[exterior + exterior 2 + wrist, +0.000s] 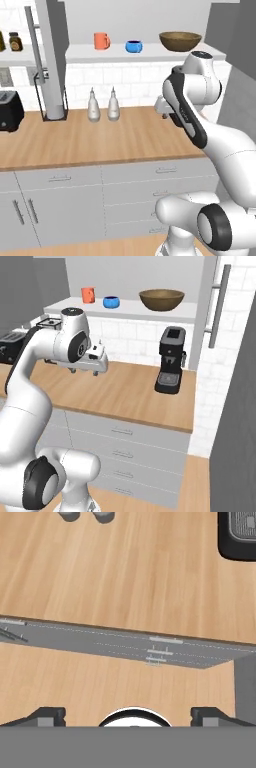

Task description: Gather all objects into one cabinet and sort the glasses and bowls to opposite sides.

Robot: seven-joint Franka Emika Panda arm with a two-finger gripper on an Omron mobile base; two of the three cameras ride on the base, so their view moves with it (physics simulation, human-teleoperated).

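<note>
While two bottles [94, 106] stand below, three vessels share the shelf [150, 52].

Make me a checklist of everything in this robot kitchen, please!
Surface: wooden counter, bare in the middle.
Job's things: orange mug, blue cup and brown bowl stand apart on the open cabinet's white shelf.
Clutter: two white bottles, toaster, coffee machine, jars.
Grippers: gripper open, empty, looking down over the counter's front edge.
Cables: nothing seen.
Surroundings: grey drawers, white tiled wall.
</note>
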